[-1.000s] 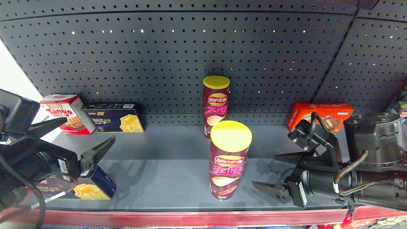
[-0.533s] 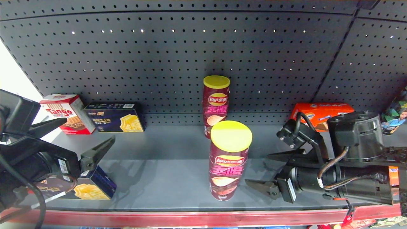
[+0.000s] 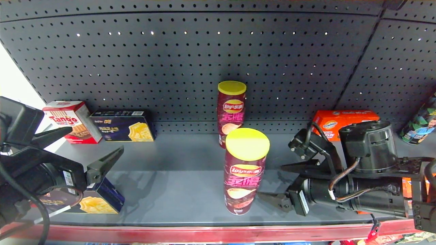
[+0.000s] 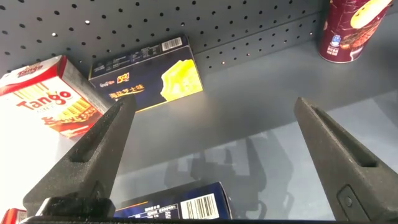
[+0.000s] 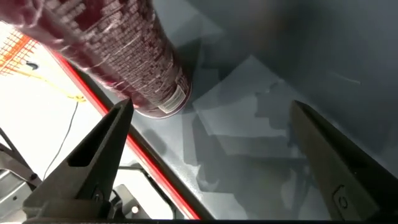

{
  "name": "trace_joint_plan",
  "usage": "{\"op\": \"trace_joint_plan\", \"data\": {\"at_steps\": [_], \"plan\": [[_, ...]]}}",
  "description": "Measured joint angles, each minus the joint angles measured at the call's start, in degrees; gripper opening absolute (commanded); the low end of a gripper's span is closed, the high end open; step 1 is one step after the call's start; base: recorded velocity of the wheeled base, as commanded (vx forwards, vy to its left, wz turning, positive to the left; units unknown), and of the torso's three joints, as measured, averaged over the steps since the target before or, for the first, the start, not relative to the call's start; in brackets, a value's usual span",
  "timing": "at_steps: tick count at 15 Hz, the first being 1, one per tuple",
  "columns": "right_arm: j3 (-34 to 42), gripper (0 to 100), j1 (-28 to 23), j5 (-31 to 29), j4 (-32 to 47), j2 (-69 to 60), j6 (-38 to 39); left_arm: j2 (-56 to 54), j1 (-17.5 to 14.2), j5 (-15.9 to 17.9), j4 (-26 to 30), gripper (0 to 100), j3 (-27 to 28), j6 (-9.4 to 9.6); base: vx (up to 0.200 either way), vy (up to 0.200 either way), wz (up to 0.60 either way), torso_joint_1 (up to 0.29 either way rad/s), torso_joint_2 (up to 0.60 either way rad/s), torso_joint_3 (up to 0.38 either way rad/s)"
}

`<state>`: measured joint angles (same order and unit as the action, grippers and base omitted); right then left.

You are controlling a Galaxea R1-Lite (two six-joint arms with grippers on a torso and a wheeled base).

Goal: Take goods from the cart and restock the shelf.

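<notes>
right gripper (image 3: 270, 180) wide open, empty, just beside front chips can (image 3: 243, 177); swing sideways and you could topple it off the shelf lip (image 3: 170, 234).

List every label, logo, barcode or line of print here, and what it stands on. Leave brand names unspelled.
Red-and-white box: large logo word on its front.
Back blue box: small print lines, too small to read.
Front blue box: barcode, digits too small to read.
Front chip can and back chip can: round logo, pink characters beneath.
Orange box: small logo, hardly legible.
</notes>
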<state>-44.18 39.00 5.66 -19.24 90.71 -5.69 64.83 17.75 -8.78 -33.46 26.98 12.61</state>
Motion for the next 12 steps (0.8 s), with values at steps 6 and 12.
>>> {"op": "trace_joint_plan", "data": {"at_steps": [6, 12], "plan": [[0.3, 100, -0.8, -0.4, -0.1, -0.3, 0.0, 0.0, 0.0, 0.0, 0.0, 100, -0.2, -0.05, 0.0, 0.0, 0.0, 0.0, 0.0, 0.0], [-1.6, 100, -0.9, -0.3, -0.6, 1.4, 0.0, 0.0, -0.1, 0.0, 0.0, 100, -0.2, -0.12, 0.0, 0.0, 0.0, 0.0, 0.0, 0.0]]}}
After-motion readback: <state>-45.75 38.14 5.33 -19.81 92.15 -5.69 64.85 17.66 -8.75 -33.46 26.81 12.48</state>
